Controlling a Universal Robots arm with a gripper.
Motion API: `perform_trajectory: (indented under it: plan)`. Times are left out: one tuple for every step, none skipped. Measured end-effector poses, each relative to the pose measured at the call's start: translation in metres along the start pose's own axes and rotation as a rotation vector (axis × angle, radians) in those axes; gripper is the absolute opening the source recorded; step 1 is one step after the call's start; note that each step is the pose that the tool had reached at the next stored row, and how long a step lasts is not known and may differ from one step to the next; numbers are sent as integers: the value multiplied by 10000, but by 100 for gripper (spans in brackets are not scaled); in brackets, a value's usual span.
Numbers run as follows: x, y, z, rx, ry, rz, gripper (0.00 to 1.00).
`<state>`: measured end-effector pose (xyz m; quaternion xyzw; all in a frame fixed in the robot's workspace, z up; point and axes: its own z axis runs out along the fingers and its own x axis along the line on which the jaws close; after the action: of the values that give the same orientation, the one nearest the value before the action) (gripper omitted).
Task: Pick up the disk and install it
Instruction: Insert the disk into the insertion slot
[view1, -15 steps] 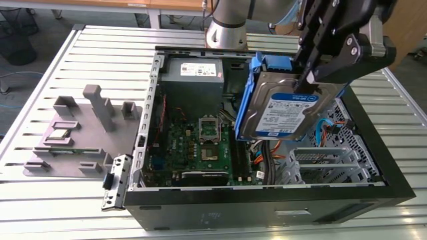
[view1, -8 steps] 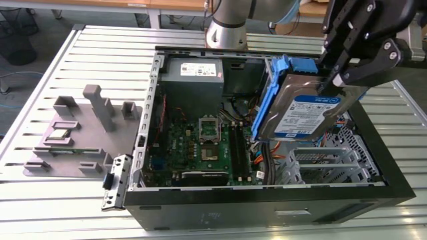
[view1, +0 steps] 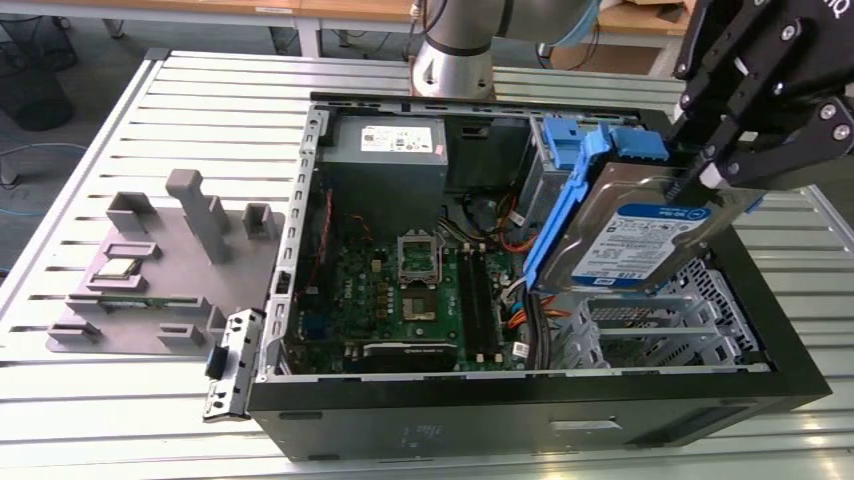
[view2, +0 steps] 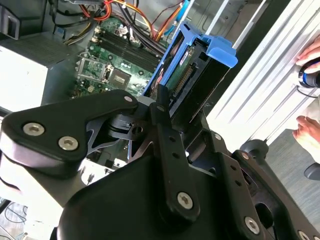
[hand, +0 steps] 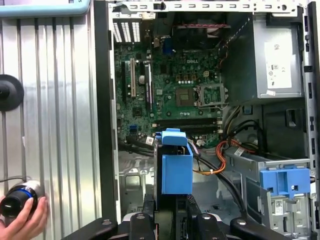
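Mid-carry, the gripper (view1: 698, 182) clamps the disk (view1: 638, 238), tilted over the cage (view1: 667, 322) at its 6 o'clock; seating likely needs it levelled.

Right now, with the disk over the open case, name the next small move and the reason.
Probably lower the disk slowly toward the drive cage: the gripper holds it tilted above the cage, not yet seated.
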<state>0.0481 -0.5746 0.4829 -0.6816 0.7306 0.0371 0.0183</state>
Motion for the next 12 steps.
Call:
perform_trajectory:
  plan:
    - [14, -14, 1, 0, -1, 0, 35]
    - [23, -30, 2, 0, 0, 0, 35]
    - [29, -43, 5, 0, 0, 1, 35]
    - [32, -57, 11, 0, -2, 1, 35]
    - [32, -70, 15, 0, -3, 0, 35]
    - [32, -84, 18, 0, 0, -2, 35]
    - [31, -96, 20, 0, 1, -2, 35]
    - [31, -100, 20, -1, 3, -3, 35]
    - [31, -100, 20, -1, 3, -2, 35]
    - [32, -100, 21, 0, 1, -1, 35]
    - [32, -101, 21, 0, 0, -2, 35]
    - [32, -101, 21, 0, 0, -2, 35]
